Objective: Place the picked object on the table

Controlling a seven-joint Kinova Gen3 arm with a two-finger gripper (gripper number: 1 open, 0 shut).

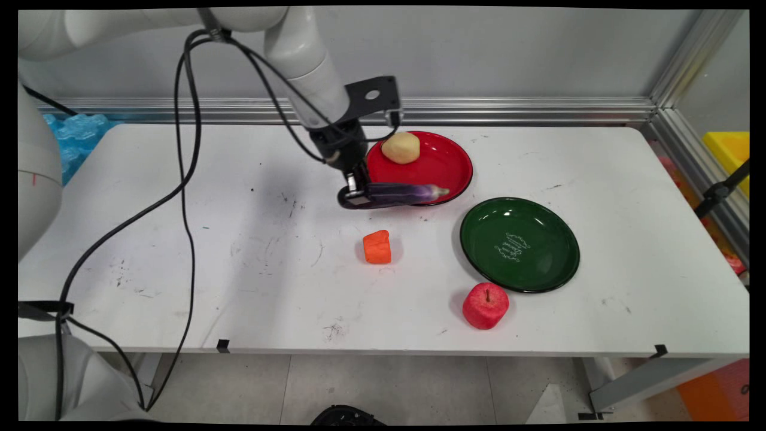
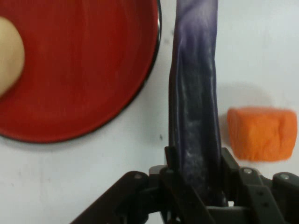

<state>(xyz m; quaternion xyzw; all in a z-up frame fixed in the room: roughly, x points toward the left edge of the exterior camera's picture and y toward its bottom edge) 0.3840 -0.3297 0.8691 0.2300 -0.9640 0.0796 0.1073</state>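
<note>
My gripper (image 1: 359,193) is shut on one end of a long purple eggplant (image 1: 407,192), which sticks out level to the right over the near rim of the red plate (image 1: 446,164). In the hand view the eggplant (image 2: 195,116) runs up from between my fingers (image 2: 170,163), with the red plate (image 2: 79,70) on its left. A pale yellow potato (image 1: 401,147) lies on the red plate's far side. An orange carrot chunk (image 1: 377,247) sits on the table just in front of the gripper, also seen as the orange chunk (image 2: 261,134) in the hand view.
A dark green plate (image 1: 519,244) lies to the right of the carrot chunk, with a red apple (image 1: 485,305) in front of it near the table's front edge. Black cables (image 1: 185,197) hang from the arm over the table's left half.
</note>
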